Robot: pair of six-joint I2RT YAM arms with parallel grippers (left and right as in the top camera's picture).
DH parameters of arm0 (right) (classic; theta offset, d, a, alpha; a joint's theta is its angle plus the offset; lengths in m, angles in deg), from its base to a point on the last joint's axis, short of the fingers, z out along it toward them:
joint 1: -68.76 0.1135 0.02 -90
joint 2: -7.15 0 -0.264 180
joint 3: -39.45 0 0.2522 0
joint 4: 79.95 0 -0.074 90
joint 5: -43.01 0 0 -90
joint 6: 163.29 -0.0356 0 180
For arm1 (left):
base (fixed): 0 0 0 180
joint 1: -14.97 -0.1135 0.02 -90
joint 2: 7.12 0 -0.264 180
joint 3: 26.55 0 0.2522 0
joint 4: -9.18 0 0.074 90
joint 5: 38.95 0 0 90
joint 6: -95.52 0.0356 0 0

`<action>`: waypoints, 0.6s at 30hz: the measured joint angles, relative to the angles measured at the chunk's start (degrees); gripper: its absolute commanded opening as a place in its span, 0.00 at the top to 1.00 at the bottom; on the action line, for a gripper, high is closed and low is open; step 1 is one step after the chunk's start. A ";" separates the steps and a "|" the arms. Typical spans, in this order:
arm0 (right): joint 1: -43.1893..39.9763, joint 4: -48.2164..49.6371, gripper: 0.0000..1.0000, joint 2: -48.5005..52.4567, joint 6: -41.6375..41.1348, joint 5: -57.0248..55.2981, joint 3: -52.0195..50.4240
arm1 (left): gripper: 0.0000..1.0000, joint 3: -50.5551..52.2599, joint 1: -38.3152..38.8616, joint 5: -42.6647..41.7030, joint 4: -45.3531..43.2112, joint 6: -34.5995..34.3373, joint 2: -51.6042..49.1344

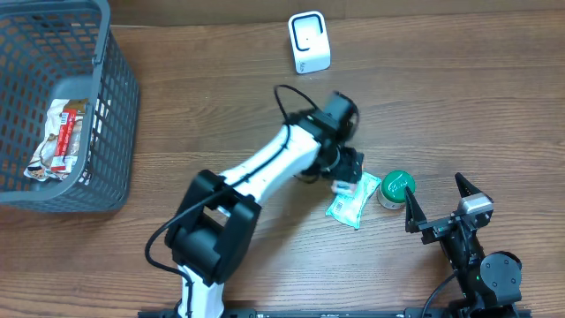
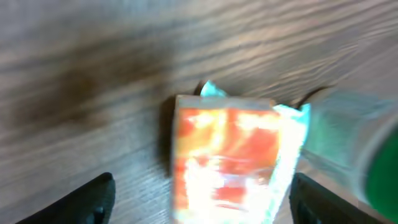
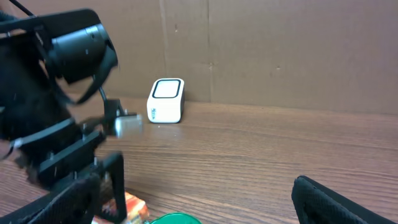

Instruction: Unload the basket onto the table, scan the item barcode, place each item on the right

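Left jaws over the packet, nothing gripped.
Your left jaws gape wide, straddling the snack packet (image 1: 353,201) lying on the desk (image 1: 221,88), long axis 1-to-7 o'clock; right jaws, open and empty, sit farther, at its 3 o'clock.

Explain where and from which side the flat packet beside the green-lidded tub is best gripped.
The packet lies flat on the table, offering no side purchase. So probably come from straight above and pinch across its long edges mid-length, angled to clear the green-lidded tub beside it.
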 measured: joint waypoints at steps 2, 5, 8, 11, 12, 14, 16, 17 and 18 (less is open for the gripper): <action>0.00 0.02 0.00 0.00 0.00 0.02 0.00 | 0.24 -0.35 -1.73 -3.74 0.02 1.99 0.00; 0.00 0.04 0.00 0.00 0.02 0.00 0.00 | 0.27 -0.42 -4.02 -8.26 1.11 5.33 0.00; 0.00 0.00 0.00 0.00 0.04 0.00 0.00 | 0.27 -0.42 -4.87 -10.40 2.40 8.33 0.00; 0.00 -0.02 0.00 0.00 0.00 0.00 0.00 | 0.27 -0.42 -4.90 -10.56 3.28 10.08 0.00; 0.00 0.02 0.00 0.00 0.00 0.00 0.00 | 0.27 -0.42 -4.90 -10.38 3.45 10.49 0.00; 0.00 0.00 0.00 0.00 0.02 0.00 0.00 | 0.26 -0.42 -4.90 -9.90 3.48 10.88 0.00; 0.00 0.02 0.00 0.00 0.00 0.00 0.02 | 0.26 -0.42 -4.90 -9.44 3.48 11.06 0.00; 0.00 0.02 0.00 0.00 0.00 0.00 0.00 | 0.26 -0.42 -4.90 -9.27 3.50 11.23 0.00; 0.00 0.00 0.00 0.00 0.02 0.02 0.00 | 0.25 -0.42 -4.90 -9.05 3.48 11.45 0.00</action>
